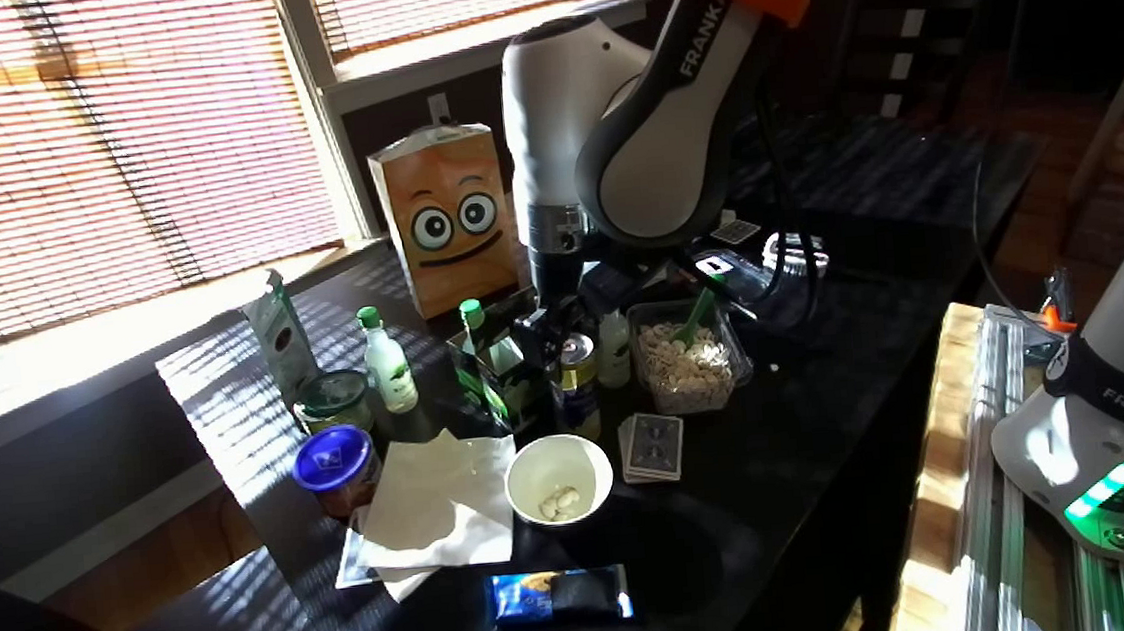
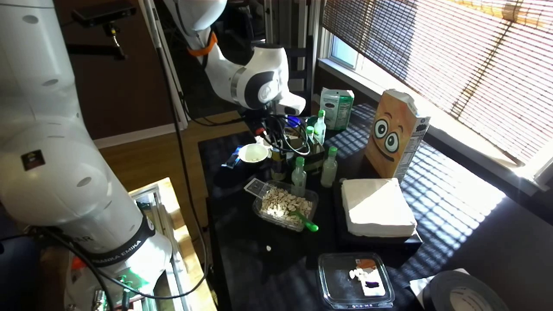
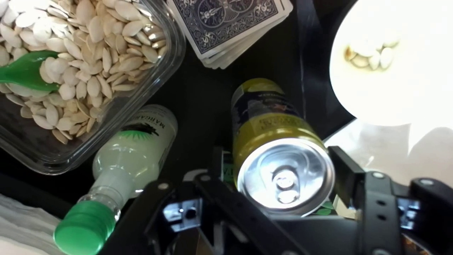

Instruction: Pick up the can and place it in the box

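The can (image 1: 579,394) is yellow and dark blue with a silver lid. It stands upright on the dark table, and also shows in an exterior view (image 2: 278,166) and from above in the wrist view (image 3: 262,102). My gripper (image 3: 277,164) is open around the can's top. A gap shows between the left finger and the can; the right finger is at or very near the rim. The gripper (image 1: 558,328) points down in the exterior views. The tall orange-tan box (image 1: 456,249) with the cartoon face stands by the window; it also shows in an exterior view (image 2: 391,136).
A bottle carrier (image 1: 505,380) stands against the can's side. A green-capped bottle (image 3: 138,148) and a tub of seeds (image 1: 687,371) are close by. A white bowl (image 1: 572,445) and cards (image 1: 658,445) lie in front. A white-covered block (image 2: 378,207) stands near the box.
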Available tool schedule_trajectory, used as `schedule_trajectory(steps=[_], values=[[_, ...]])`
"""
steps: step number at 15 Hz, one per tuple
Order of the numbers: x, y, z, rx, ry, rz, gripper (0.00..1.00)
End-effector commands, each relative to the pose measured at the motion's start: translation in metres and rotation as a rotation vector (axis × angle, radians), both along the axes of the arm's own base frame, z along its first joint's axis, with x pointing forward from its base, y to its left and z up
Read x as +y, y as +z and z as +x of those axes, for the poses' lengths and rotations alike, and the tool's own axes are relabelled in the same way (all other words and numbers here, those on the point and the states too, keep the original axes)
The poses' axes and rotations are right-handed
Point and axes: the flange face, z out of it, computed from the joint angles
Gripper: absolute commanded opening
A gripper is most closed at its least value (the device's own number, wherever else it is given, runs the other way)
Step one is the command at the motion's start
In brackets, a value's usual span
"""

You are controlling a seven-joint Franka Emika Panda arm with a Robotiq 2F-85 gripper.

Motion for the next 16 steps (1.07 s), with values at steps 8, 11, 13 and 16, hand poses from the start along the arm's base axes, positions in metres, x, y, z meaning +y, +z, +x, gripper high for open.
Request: schedule_trajectory(steps=[8,11,13,16], values=[[0.003,0.068,-0.004,-0.054,0.034,-0.054,0.38],[-0.003,0.110,0.000,-0.026,0.078,-0.037,0.38],[-0.005,0.143,0.004,-0.016,0.120,-0.026,0.38],[-0.007,0.191,0.019,-0.026,0.156,-0.014,0.38]])
